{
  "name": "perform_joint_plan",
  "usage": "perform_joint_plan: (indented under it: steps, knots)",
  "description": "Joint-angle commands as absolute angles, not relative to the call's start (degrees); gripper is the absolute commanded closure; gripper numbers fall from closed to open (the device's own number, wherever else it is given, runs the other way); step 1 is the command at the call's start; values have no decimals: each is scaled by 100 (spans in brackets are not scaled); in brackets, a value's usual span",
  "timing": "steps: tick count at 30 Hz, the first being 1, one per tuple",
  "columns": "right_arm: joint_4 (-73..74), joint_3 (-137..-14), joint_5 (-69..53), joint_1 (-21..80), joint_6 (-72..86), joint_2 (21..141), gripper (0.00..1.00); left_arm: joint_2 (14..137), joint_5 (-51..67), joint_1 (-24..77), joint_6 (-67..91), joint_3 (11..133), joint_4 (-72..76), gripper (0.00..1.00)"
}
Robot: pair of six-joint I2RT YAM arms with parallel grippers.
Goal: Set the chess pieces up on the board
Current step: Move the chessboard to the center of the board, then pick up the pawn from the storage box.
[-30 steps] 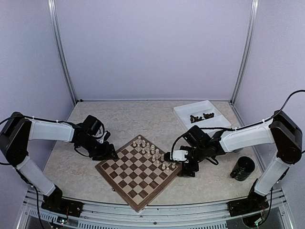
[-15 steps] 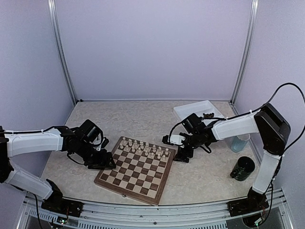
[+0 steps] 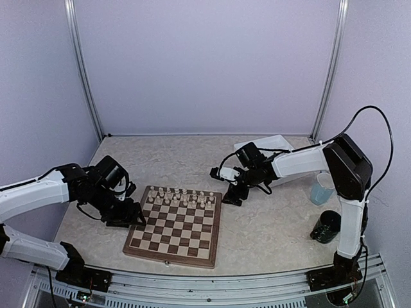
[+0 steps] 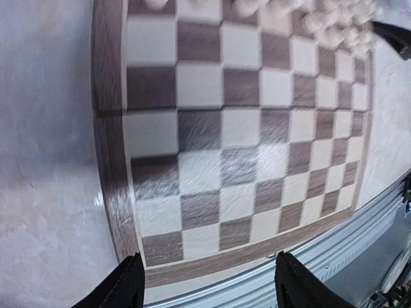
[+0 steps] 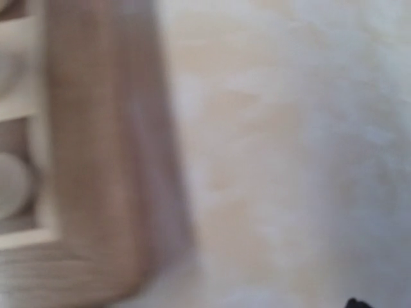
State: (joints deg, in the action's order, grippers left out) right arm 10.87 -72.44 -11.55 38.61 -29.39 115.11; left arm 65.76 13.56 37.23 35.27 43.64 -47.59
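Marbled table [image 3: 270, 224]: board [image 3: 173, 232], tray [image 3: 273, 140], perhaps cup [image 3: 321, 190]

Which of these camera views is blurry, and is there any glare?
Right wrist view: heavily blurred, the board only a smeared wooden rim. Left wrist view: mostly sharp, a pale sheen on the middle squares, cream chess pieces soft at the top. Top external view: sharp, evenly lit, faint shadows.

Pale lilac walls [image 3: 205, 64] and metal posts [image 3: 84, 70] enclose a marbled tabletop [image 3: 270, 224]
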Motion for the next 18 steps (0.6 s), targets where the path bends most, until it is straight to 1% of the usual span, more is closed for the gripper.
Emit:
perform_joint_plan:
  steps: [1,5,10,13,18]
  knots:
    - [1415,-7522,-1477,3478,-2813,11323,6,6694,479,3749,3025,5558,-4751,31]
    - [1790,-7568,-1436,3057,-2716,10903,6,7275,-168,3738,2556,6318,-4295,31]
    - [2234,-7923,-1395,2430,-2322,10834,10,7922,-209,3718,2282,6925,-3659,31]
    - [2459,-7974,-1442,2186,-2191,10915,17,8270,-156,3694,2180,7165,-3438,31]
    - [2746,-7779,-1535,2119,-2156,10950,33,8651,-89,3627,2059,7412,-3330,31]
